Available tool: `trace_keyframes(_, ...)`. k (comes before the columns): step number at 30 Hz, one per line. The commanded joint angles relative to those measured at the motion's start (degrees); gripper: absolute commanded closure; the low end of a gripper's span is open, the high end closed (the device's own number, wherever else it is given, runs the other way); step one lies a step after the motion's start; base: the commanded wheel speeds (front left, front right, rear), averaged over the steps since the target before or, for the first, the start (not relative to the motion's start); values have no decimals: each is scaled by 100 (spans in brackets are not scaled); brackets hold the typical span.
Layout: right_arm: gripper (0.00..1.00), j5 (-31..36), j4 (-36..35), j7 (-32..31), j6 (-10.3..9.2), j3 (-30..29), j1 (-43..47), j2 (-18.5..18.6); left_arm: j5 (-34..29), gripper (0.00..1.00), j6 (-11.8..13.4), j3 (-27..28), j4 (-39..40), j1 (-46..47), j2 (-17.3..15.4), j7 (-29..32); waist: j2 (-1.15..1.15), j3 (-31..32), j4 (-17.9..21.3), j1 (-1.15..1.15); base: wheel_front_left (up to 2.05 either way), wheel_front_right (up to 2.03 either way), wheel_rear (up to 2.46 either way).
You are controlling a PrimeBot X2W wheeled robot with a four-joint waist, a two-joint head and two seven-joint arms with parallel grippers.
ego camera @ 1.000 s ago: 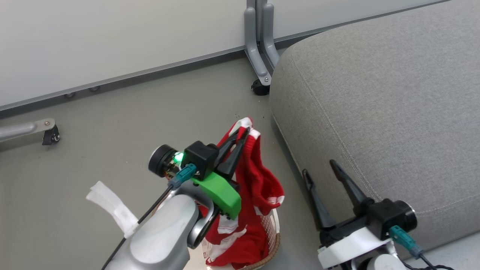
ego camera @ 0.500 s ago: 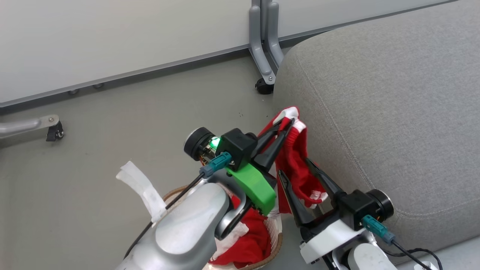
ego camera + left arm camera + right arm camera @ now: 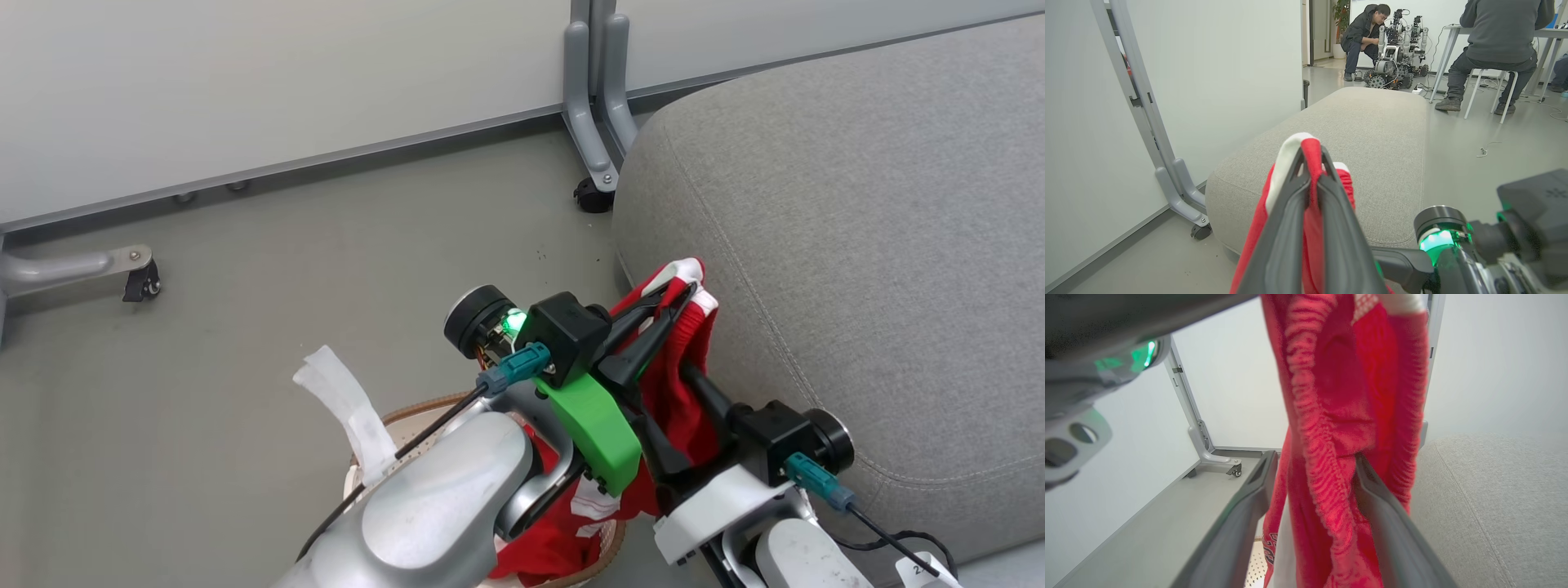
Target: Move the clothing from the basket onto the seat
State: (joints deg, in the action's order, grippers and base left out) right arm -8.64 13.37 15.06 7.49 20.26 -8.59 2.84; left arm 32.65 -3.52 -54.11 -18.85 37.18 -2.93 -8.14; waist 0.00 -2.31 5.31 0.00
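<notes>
1. Left hand (image 3: 679,296) is clamped tight on the clothing (image 3: 682,384), with white trim poking past its tips and red cloth hanging down!
2. Right hand (image 3: 1314,457) is spread wide, the hanging cloth between its fingers. In the head view it sits at 5 o'clock from the left hand.
3. Seat (image 3: 857,245) is at 3 o'clock, its edge just beside the garment.
4. Basket (image 3: 408,411) sits on the floor (image 3: 245,327) at 7 o'clock, with more red cloth inside.
</notes>
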Motion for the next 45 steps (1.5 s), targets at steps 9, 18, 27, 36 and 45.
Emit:
trace_keyframes(9,100,-35,-110,18,0,16,46,9,148,63,101,-11,-272,-69,-48,67,0,-86,-62,0,0,0,0)
trace_keyframes(18,100,-40,-222,18,0,-213,104,8,235,0,128,21,-436,-100,-58,22,0,-143,-60,0,0,0,0)
trace_keyframes(27,100,16,-230,18,0,-318,102,9,275,0,147,9,-468,-44,-59,-1,0,-171,-73,0,0,0,0)
trace_keyframes(36,100,44,-294,18,0,-384,14,9,258,0,217,30,-460,66,-108,-2,0,-293,50,0,0,0,0)
trace_keyframes(45,100,241,-609,18,0,-496,-60,10,199,0,252,-15,-414,180,-190,69,0,-515,622,0,0,0,0)
